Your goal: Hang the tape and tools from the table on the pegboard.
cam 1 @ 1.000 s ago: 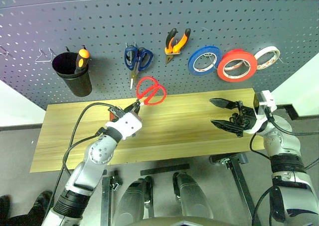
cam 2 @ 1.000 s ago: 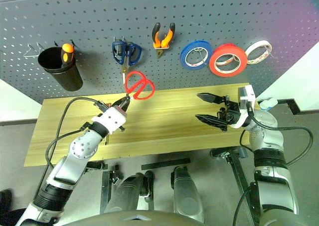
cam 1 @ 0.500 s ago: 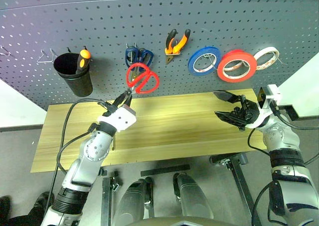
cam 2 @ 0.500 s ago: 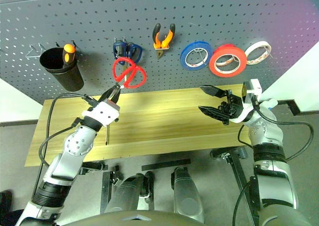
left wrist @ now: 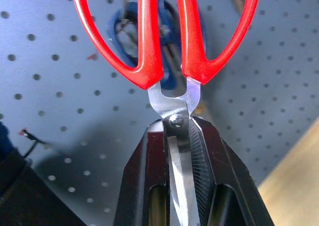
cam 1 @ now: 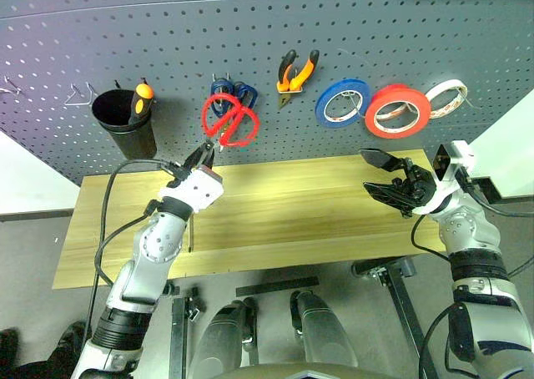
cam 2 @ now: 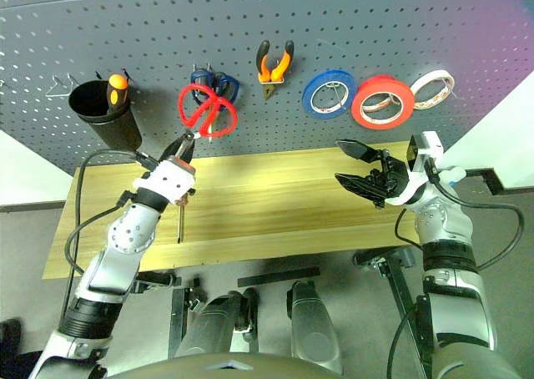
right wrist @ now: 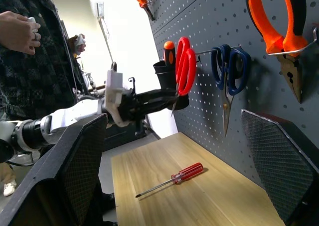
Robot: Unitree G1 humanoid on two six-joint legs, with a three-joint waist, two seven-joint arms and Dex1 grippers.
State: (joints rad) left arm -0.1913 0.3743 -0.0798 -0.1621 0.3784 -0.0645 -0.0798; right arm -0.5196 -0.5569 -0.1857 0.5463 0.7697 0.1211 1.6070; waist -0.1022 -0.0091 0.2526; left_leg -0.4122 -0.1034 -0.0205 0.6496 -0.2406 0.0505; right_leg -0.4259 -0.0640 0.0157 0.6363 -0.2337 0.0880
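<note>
A: What lies on the table?

B: A red-handled screwdriver, at eight o'clock. On the pegboard: pliers at twelve, red tape at two.

A: The grippers?

B: The left gripper pinches the red scissors by the blades, handles over the half-hidden blue scissors. The right gripper is spread, empty, near the table's right edge.

We note a grey floor under and around the wooden bench. White wall panels flank the dark board at either lower corner. Black metal stand legs show beneath the bench's near edge. Off to one side stands a person in a dark patterned top, against a bright white backdrop.
</note>
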